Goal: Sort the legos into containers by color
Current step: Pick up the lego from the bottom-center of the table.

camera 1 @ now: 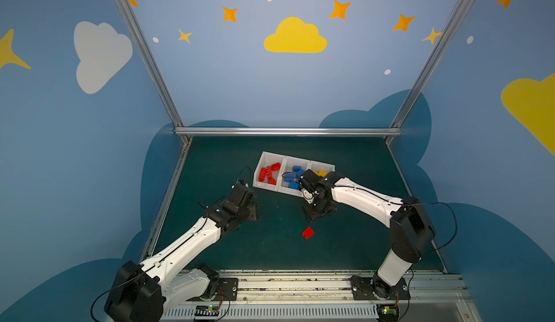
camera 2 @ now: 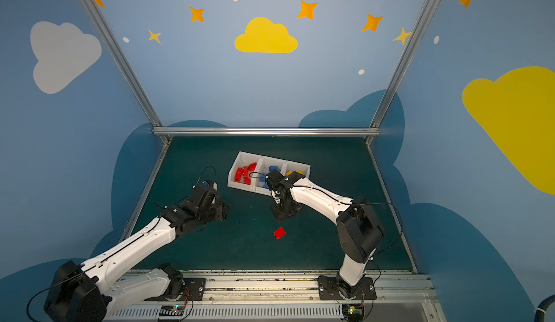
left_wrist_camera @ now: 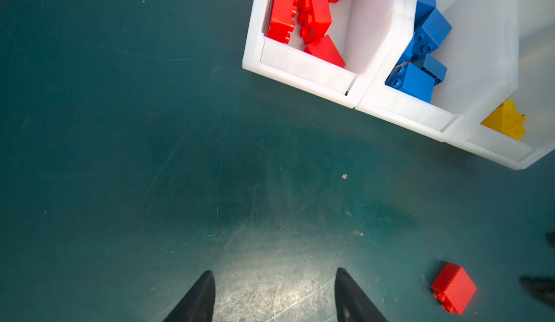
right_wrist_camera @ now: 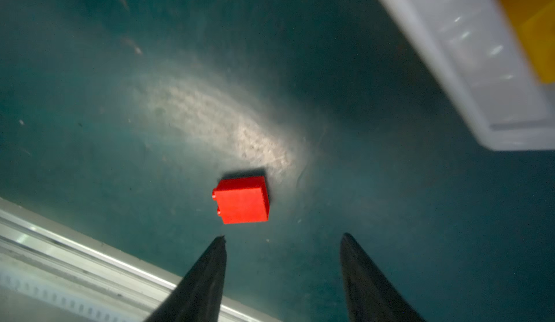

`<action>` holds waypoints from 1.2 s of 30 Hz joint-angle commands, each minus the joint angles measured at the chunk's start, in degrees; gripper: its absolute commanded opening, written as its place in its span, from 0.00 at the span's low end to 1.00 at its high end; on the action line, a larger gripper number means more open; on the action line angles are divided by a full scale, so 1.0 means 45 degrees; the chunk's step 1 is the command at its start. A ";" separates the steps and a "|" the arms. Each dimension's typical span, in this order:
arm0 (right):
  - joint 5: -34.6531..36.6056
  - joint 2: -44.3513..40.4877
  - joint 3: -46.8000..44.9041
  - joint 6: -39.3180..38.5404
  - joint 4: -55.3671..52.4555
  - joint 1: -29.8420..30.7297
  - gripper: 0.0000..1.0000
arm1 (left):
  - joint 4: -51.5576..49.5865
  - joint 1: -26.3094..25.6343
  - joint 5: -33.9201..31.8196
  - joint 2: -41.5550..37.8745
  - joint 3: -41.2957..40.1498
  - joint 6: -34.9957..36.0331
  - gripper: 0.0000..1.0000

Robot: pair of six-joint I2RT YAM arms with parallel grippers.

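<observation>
The right claw [right_wrist_camera: 283, 238] hangs about half open and empty above the surface [camera 1: 240, 254]. The left claw [left_wrist_camera: 273, 271] is also parted and holds nothing. The white containers [camera 1: 271, 157] sit at about 12 o'clock from the loose red lego [camera 1: 308, 232]. In a top view the lego lies near the right claw, at its 6 o'clock, so I judge the right arm the nearer. The lego is near-square with no clear long axis, and its studs face 7 o'clock.

containers [camera 1: 274, 159]: three white bins side by side | contents: red legos [camera 1: 269, 173] / blue legos [camera 1: 292, 177] / yellow legos [camera 1: 320, 173] | loose red lego [camera 1: 308, 232]: outside, on its side
</observation>
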 commanded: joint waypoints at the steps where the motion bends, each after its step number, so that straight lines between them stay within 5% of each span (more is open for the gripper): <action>1: -0.0408 -0.0198 -0.0657 -0.0013 0.0411 0.0417 0.61 | 0.0089 0.0060 -0.0011 0.0116 -0.0152 0.0058 0.64; 25: -0.0716 0.1421 -0.1380 0.0816 0.1564 0.1062 0.59 | 0.0095 0.0077 0.0121 0.0244 -0.0148 0.0057 0.64; 36: -0.0605 0.1886 -0.1352 0.0934 0.1626 0.1297 0.47 | 0.0103 0.0081 0.0126 0.0184 -0.0151 0.0055 0.64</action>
